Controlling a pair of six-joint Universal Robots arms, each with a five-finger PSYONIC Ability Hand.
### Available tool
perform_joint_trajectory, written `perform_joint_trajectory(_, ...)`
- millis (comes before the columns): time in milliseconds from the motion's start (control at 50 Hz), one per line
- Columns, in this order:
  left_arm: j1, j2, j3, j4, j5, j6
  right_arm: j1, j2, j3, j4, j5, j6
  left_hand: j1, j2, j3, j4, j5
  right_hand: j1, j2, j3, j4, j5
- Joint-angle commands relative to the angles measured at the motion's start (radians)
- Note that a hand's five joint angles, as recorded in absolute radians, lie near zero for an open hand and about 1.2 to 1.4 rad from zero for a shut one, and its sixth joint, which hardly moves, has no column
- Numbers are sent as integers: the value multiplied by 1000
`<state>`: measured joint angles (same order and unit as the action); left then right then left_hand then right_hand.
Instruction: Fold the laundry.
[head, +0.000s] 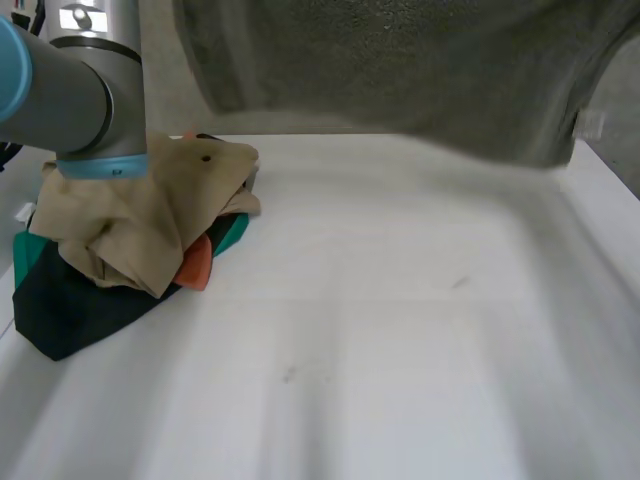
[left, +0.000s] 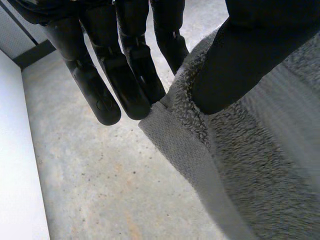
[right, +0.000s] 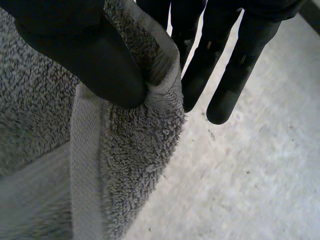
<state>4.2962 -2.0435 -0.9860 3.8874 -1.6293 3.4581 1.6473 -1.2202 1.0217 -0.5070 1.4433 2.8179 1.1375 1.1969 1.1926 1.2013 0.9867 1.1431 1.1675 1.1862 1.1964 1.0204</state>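
Pinching the grey towel (head: 400, 70) near a corner between thumb and fingers, the left hand (left: 127, 75) holds it up; the right hand (right: 90, 55) clamps its hemmed edge likewise (thumb on top). It hangs spread above the white table's (head: 400, 350) far side, with a clothes pile (head: 150, 215) at the left.

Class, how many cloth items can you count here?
4: a grey towel held up by the left hand and right hand; a tan cloth, a dark green cloth and an orange cloth piled on the table at left. Others may hide underneath.
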Motion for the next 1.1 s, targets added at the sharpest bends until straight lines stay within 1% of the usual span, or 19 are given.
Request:
perform_joint_trajectory(20,-3,25,-181,-52,2,3,-1,24,47,111,-70,0,259,199,204,195,235,253,229,210,200,201)
perform_joint_trajectory(140,-4,16,-350,-49,14,21,-9,105,63,292,-86,-5,259,199,204,195,235,253,229,210,200,201)
perform_joint_trajectory(240,-9,3,-494,-54,19,61,-14,156,136,490,-139,-26,259,199,204,195,235,253,229,210,200,201)
perform_joint_trajectory(300,-15,8,-588,-62,45,119,-14,168,176,559,-159,-61,259,199,204,195,235,253,229,210,200,201)
perform_joint_trajectory(380,-26,29,-703,-107,85,231,-41,157,262,666,-178,-168,259,199,204,195,235,253,229,210,200,201)
perform_joint_trajectory(400,-35,45,-753,-155,88,287,-56,156,299,711,-184,-219,259,199,204,195,235,253,229,210,200,201)
perform_joint_trajectory(420,-35,45,-754,-155,88,288,-64,156,319,735,-185,-251,259,199,204,195,235,253,229,210,200,201)
perform_joint_trajectory(440,-41,118,-822,-251,88,368,-70,154,337,764,-187,-285,259,199,204,195,235,253,229,210,200,201)
perform_joint_trajectory(460,-41,152,-848,-297,86,400,-81,140,374,827,-185,-363,259,199,204,195,235,253,229,210,200,201)
perform_joint_trajectory(520,-41,235,-911,-429,83,482,-101,79,437,932,-175,-492,259,199,204,195,235,253,229,210,200,201)
perform_joint_trajectory(560,-41,317,-968,-612,65,565,-153,1,512,1037,-172,-627,259,199,204,195,235,253,229,210,200,201)
perform_joint_trajectory(600,-33,373,-993,-722,58,591,-201,-48,563,1091,-173,-713,259,199,204,195,235,253,229,210,200,201)
perform_joint_trajectory(620,-27,426,-1010,-812,63,604,-242,-89,605,1136,-185,-800,259,199,204,195,235,253,229,210,200,201)
perform_joint_trajectory(680,-24,479,-1019,-897,78,604,-294,-146,659,1171,-196,-934,259,199,204,195,235,253,229,210,200,201)
perform_joint_trajectory(760,-47,483,-1007,-878,91,604,-310,-154,678,1153,-222,-950,259,199,204,195,235,253,229,210,200,201)
perform_joint_trajectory(820,-49,433,-970,-775,91,598,-305,-154,675,1119,-234,-933,259,199,204,195,235,253,229,210,200,201)
perform_joint_trajectory(920,-90,235,-840,-558,80,590,-297,-72,623,911,-224,-842,259,199,204,195,235,253,229,210,200,201)
perform_joint_trajectory(1000,-134,87,-713,-435,78,593,-247,-13,558,760,-190,-761,259,199,204,195,235,253,229,210,200,201)
perform_joint_trajectory(1100,-131,-70,-565,-329,49,592,-167,56,488,636,-170,-704,259,199,204,195,235,253,229,210,200,201)
